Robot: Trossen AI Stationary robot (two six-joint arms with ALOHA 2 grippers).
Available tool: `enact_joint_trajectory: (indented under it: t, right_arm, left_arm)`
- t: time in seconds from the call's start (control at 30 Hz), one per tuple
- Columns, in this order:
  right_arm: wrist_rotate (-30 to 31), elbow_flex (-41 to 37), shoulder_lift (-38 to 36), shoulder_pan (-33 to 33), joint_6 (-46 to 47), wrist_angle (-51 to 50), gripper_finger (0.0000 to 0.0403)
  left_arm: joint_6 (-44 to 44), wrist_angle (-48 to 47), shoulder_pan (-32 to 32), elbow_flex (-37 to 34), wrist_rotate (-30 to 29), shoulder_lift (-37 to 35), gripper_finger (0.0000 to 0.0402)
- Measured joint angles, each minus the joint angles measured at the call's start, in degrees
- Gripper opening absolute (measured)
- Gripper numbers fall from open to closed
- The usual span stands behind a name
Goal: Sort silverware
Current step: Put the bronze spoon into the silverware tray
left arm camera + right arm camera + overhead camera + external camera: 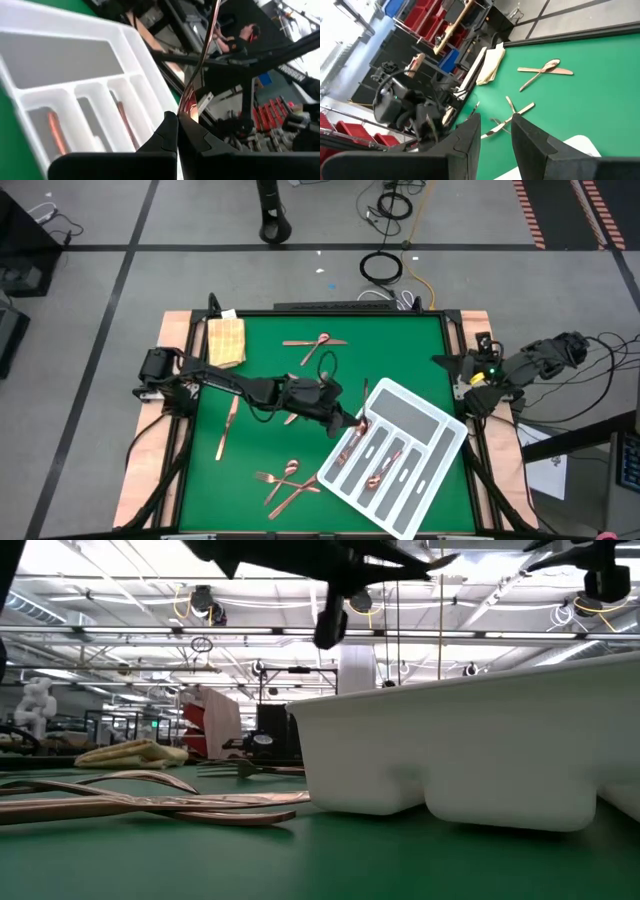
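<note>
The green desk (300,380) carries everything here, and the biggest thing on it is the white divided tray (395,455), which lies slantwise just below and beyond the left tool (357,421). That tool hangs over the tray's near corner, at the head of the narrow slots, with its fingers pinched tight on the head end of one copper piece (200,65). The wrist view shows that piece standing up out of the closed fingertips, long and thin; its head is too hidden by the fingers to tell knife from fork or spoon. Two of the narrow slots under the tool already hold copper pieces (55,132), and the wide grey compartment looks bare

The step in hand, as I judge it, is the carry and drop: one piece is lifted and has reached the tray, but is not yet let go. The next move calls for choosing the slot that matches this piece, turning the wrist so the handle lies along the slot instead of pointing up, lowering it inside the walls, and only then parting the fingers

The right tool (478,385) waits off the desk's edge, well away from the tray, its fingers standing partly apart with nothing between them

More silverware is left to sort: a crossed cluster (285,480) behind the left tool toward the desk's near edge, a single knife (226,430) farther back along its arm, and a pair (318,342) near the folded yellow cloth (226,340)
</note>
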Motion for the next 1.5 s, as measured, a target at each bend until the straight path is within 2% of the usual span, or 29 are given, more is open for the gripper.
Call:
enact_joint_trajectory:
  t: [0.3, 0.43, 0.53, 0.6, 0.87, 1.07, 1.3, 1.5]
  right_arm:
    - [-0.36, 0.0, -0.42, 0.0, -0.65, -1.69, 0.0098]
    - [-0.38, 0.0, -0.4, 0.0, -1.67, -1.68, 0.0098]
    - [-0.38, 0.02, -0.42, 0.0, -2.05, -2.0, 0.0098]
    - [-0.38, 0.02, -0.42, 0.0, -2.42, -2.12, 0.0098]
    - [-0.38, 0.02, -0.38, 0.0, -3.55, -2.7, 0.0098]
    - [-0.42, 0.0, -0.36, 0.02, -3.75, -3.26, 0.0098]
    - [-1.89, 0.02, -0.36, 0.02, -4.84, -3.24, 0.0098]
    - [-1.89, 0.01, -0.36, 0.02, -5.06, -3.26, 0.0098]
  left_arm:
    - [0.45, -11.19, -1.05, 16.76, 7.83, 11.32, 0.0]
    - [0.04, -14.45, -2.05, 22.66, 12.1, 16.29, 0.0]
    - [-0.96, -17.83, -3.13, 26.02, 13.0, 19.47, 0.0]
    - [-1.5, -20.8, -3.84, 27.21, 13.01, 20.77, 0.0]
    - [-6.4, -22.1, -6.8, 30.45, 12.59, 25.91, 0.0]
    - [-9.47, -23.5, -7.9, 30.62, 9.1, 28.65, 0.0]
    - [-10.92, -23.23, -8.05, 30.73, 5.92, 29.68, 0.0]
    - [-11.58, -24.06, -7.98, 30.62, 5.7, 29.95, 0.0]
